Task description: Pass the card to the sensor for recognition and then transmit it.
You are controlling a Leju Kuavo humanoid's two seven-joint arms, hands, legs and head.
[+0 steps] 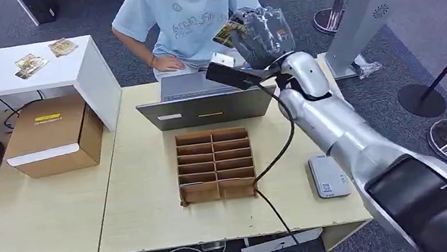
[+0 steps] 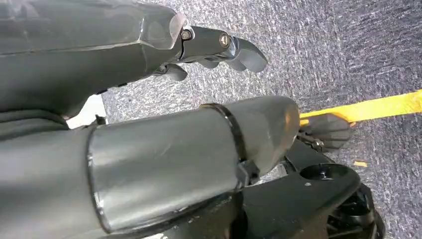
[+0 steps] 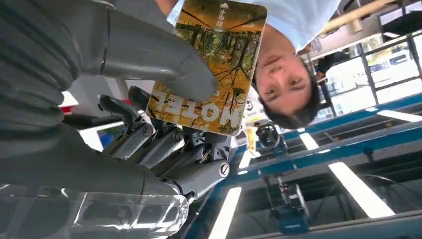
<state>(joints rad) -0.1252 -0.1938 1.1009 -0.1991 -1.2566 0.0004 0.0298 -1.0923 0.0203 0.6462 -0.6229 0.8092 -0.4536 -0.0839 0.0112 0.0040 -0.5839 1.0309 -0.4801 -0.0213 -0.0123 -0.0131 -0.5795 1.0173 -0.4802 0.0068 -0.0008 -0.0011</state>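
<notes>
Head view: right hand [image 1: 261, 34] raised toward the seated person [image 1: 188, 14], gripping the card [image 1: 227, 33] well beyond the grey sensor [image 1: 328, 177]; left wrist view: left hand [image 2: 199, 50] empty, fingers loosely curled; right wrist view: thumb-pinched card [image 3: 214, 64] could slip if tilted.
</notes>
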